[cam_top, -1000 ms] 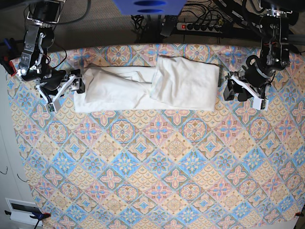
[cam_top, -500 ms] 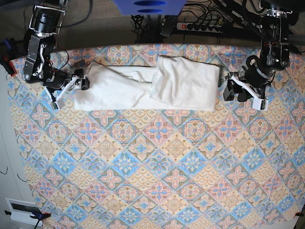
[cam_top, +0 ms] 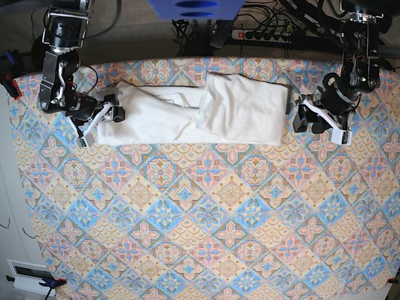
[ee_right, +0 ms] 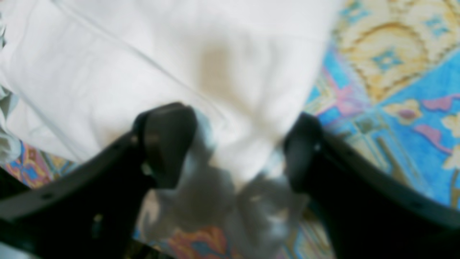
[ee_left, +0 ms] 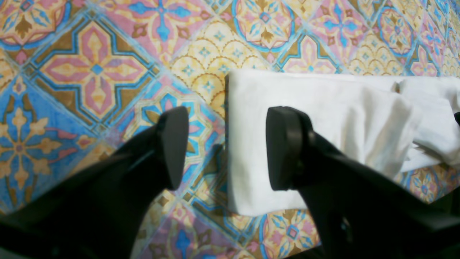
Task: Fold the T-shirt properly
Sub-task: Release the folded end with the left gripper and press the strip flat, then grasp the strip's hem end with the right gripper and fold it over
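Patterned cloth in blue, pink and yellow tile motifs [cam_top: 206, 206] covers the desk, and a black power strip with cables [cam_top: 265, 34] runs behind its far edge at about 12 o'clock in the base view.

Across the far part of the desk lies the white cotton T-shirt [cam_top: 194, 115], stretched sideways as a long band, plain white side up. Its half toward 3 o'clock is folded over into a neat rectangle, while the half toward 9 o'clock is flatter, with a crease running along it.

Only the base view shows both arms at once. The right gripper [cam_top: 106, 115] sits at the shirt's 9 o'clock end, over the fabric edge. The left gripper [cam_top: 304, 117] rests just beyond the 3 o'clock end, beside the cloth.

From the left wrist camera, the left gripper's black fingers [ee_left: 172, 144] stand wide apart with nothing between them; one is over the bare patterned cloth, the other in front of the shirt's straight folded edge.

Close up and blurred, the right wrist camera shows the right gripper's fingers [ee_right: 167, 140] spread wide, with bunched white fabric lying between them. Whether the pads touch it cannot be told.
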